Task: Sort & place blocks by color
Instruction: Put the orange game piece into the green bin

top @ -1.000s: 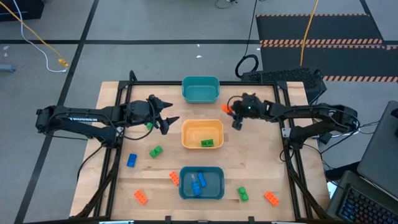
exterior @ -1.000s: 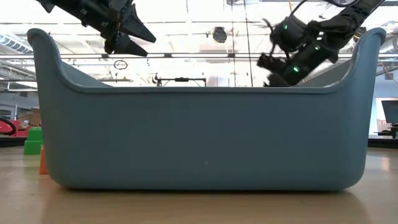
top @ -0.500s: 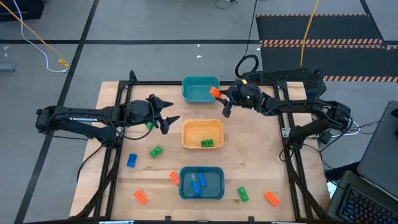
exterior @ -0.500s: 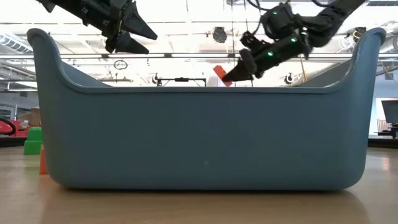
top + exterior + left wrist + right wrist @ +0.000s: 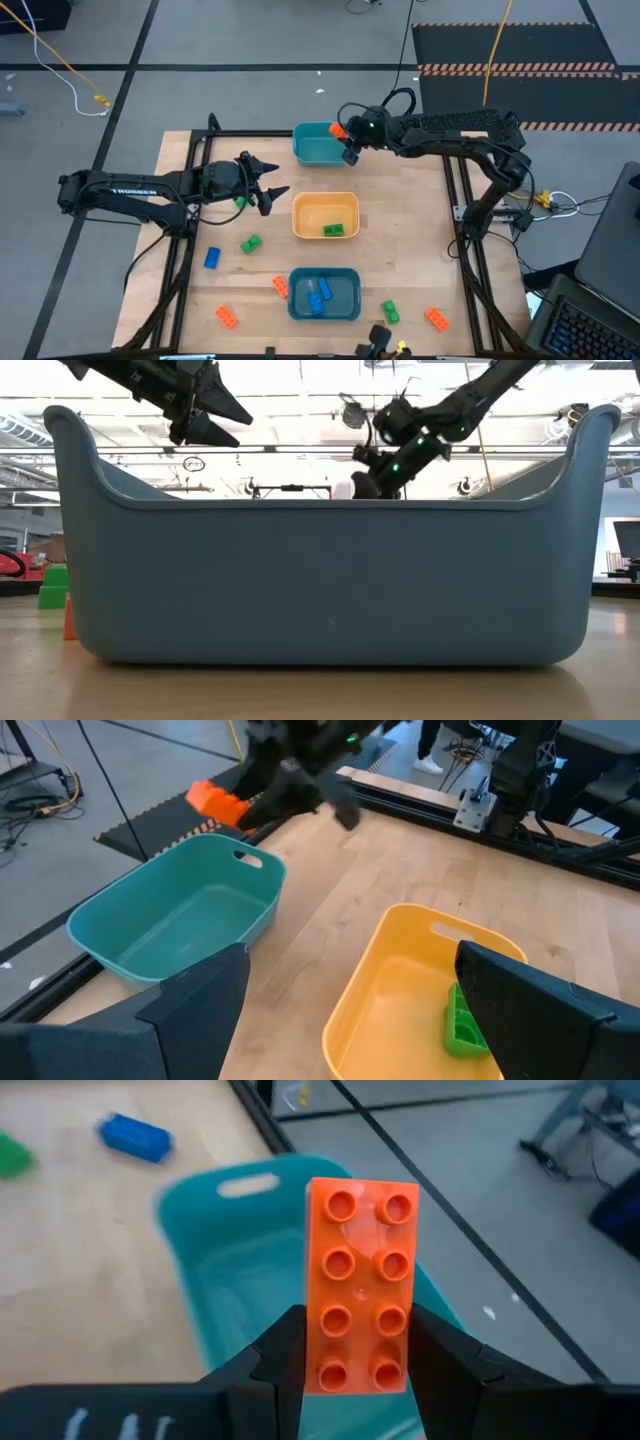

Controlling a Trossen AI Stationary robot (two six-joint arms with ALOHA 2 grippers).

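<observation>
Over the last second the right gripper (image 5: 345,143) swung its orange brick (image 5: 338,130) from beside the yellow bin (image 5: 325,206) to over the far teal bin (image 5: 308,150), jaws clamped on the brick's sides. The left gripper (image 5: 268,185) hung spread wide, empty, left of the yellow bin. I'd centre it over the teal bin, then drop low. The near bin (image 5: 320,580) hid that bin's floor.

One orange brick (image 5: 361,1285) is held above the far teal bin (image 5: 318,150); other blocks (image 5: 250,243) lie scattered on the table.
</observation>
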